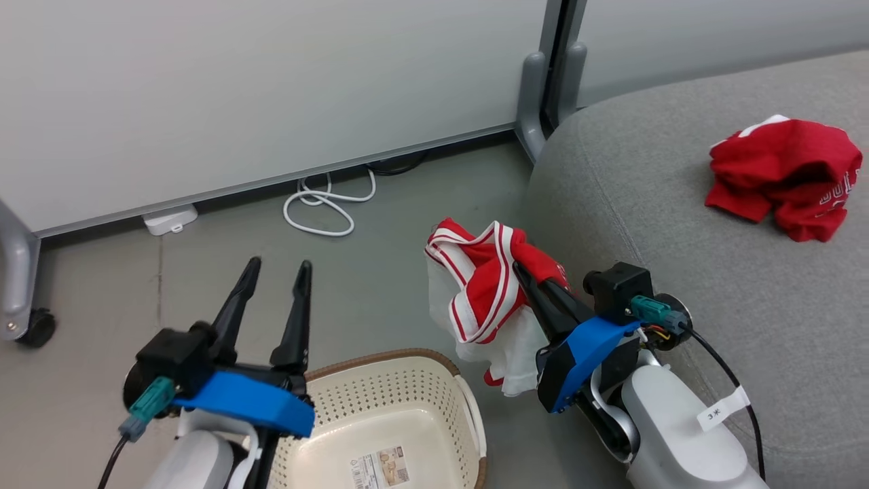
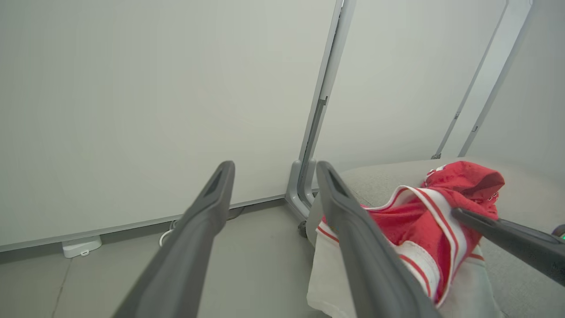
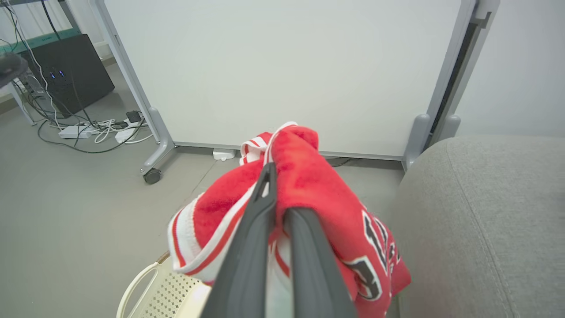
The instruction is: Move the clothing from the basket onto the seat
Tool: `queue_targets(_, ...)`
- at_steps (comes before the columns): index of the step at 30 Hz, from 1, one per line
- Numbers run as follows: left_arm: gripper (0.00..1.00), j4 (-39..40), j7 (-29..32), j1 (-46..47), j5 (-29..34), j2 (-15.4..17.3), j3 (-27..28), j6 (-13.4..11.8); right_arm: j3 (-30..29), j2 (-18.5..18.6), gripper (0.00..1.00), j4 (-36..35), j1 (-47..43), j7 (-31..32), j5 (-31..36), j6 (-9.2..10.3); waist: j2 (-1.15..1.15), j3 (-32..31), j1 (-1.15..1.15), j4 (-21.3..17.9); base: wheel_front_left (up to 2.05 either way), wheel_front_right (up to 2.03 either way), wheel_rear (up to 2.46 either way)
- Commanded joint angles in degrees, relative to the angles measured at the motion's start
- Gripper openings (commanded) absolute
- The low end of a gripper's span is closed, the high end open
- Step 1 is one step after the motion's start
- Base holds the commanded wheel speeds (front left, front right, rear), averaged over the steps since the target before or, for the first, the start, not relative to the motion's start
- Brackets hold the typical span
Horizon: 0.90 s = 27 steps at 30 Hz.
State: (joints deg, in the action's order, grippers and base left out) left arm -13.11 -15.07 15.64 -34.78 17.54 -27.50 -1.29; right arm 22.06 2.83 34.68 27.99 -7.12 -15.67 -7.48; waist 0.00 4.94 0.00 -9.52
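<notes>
We list: R gripper (image 1: 521, 269) clamped on striped jersey (image 1: 483, 285), btwn basket (image 1: 380, 357) & seat (image 1: 679, 217); L gripper (image 1: 280, 265) wide, empty; 2nd jersey (image 1: 781, 173) on seat.

the left gripper (image 1: 280, 265) is held at the lower left, its two dark fingers spread wide and pointed up, nothing between them. the right gripper (image 1: 524, 273) is seen with fingers pressed together on the striped jersey (image 1: 482, 292), its pale forearm (image 1: 679, 435) angled up-left.
</notes>
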Motion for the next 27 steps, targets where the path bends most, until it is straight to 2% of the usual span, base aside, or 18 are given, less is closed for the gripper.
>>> queue_targets(1,1.0,1.73,-0.14,-4.29,2.54,0.39,4.17,0.89,0.17,0.11,0.0,-2.0,-0.86,0.41,0.13,-0.03,0.0,1.16,0.0,-2.85,0.0,0.0,0.0)
queue_targets(7,1.0,5.19,-0.14,-11.78,6.77,-1.08,12.15,1.03,-0.29,0.11,0.0,-5.6,-1.94,1.17,0.43,-0.03,0.0,2.28,0.0,-7.97,0.0,0.0,0.0)
queue_targets(11,1.0,6.42,-0.14,-14.83,9.06,-2.04,14.98,1.99,-0.48,0.09,0.0,-7.25,-2.9,1.5,0.47,-0.03,0.0,2.93,0.0,-11.52,0.0,0.0,0.0)
queue_targets(21,1.0,4.01,-0.15,-16.27,12.54,-2.66,16.67,4.16,-1.21,0.08,0.0,-9.52,-5.65,2.23,0.21,-0.03,0.0,3.37,0.0,-19.01,0.0,0.0,0.0)
queue_targets(27,1.0,1.85,-0.05,-15.84,12.94,-2.41,15.84,4.4,-1.87,0.08,0.0,-10.18,-6.58,2.46,0.48,-0.03,0.0,3.29,0.0,-21.23,0.0,0.0,0.0)
